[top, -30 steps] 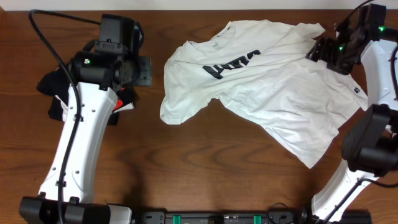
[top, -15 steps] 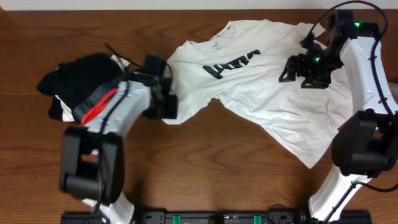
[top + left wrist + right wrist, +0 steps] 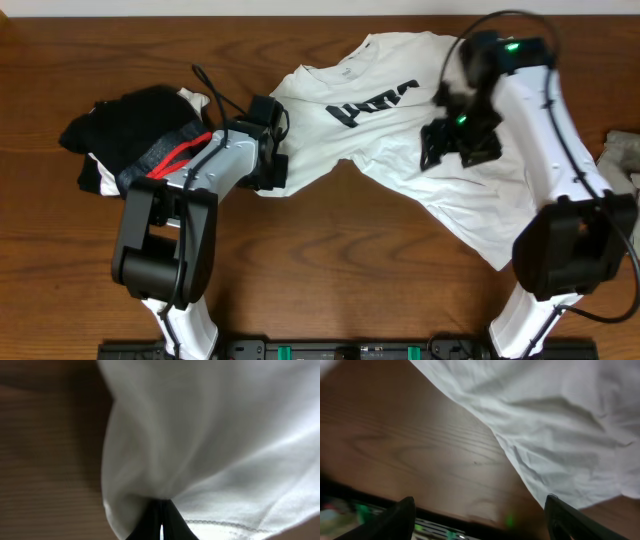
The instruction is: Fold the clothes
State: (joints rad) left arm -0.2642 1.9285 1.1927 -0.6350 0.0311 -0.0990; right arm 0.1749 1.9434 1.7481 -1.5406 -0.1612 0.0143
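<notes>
overhead: one white t-shirt (image 3: 392, 150)

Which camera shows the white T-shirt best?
Overhead: the whole T-shirt lies spread out, lettering visible. The left wrist view shows only a pinched fold, the right wrist view just a wrinkled edge.

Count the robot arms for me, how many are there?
2. The left arm bends up from the bottom and ends at the white T-shirt's edge. The right arm stands on the right, leaning over the shirt's middle.
</notes>
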